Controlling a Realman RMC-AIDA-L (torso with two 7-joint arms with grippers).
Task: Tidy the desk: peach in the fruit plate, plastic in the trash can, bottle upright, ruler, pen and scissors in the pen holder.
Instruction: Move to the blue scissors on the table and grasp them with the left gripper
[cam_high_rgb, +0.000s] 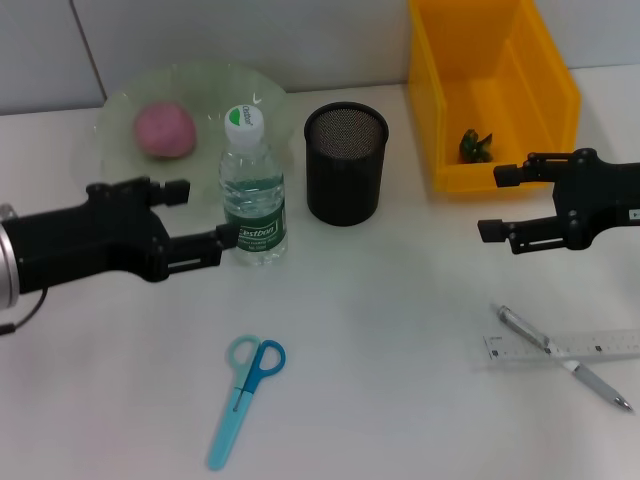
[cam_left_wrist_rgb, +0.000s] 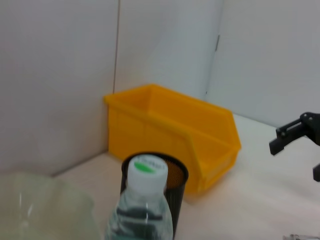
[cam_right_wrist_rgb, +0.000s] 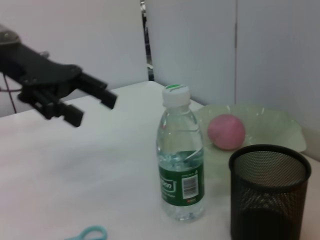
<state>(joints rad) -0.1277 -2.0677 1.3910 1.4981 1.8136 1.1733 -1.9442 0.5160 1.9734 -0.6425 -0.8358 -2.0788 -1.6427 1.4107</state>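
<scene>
your left gripper (cam_high_rgb: 205, 222) is spread wide, holding nothing, just beside the upright bottle (cam_high_rgb: 252, 186). right gripper (cam_high_rgb: 505, 203) likewise agape and empty near the yellow bin (cam_high_rgb: 487, 88). the head view shows you the scissors (cam_high_rgb: 243, 392), pen (cam_high_rgb: 565, 358) and ruler (cam_high_rgb: 565, 347) on the white desk (cam_high_rgb: 400, 330). peach (cam_high_rgb: 165, 130) sits in the plate (cam_high_rgb: 120, 105), beside the mesh holder (cam_high_rgb: 345, 163). plain white wall panels behind.

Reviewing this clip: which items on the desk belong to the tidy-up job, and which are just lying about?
Job items: peach in fruit plate; bottle upright; pen holder; yellow bin holding green plastic; scissors, ruler and pen loose on the desk.

Lying about: nothing visible. Left gripper beside the bottle and right gripper both have jaws open.
</scene>
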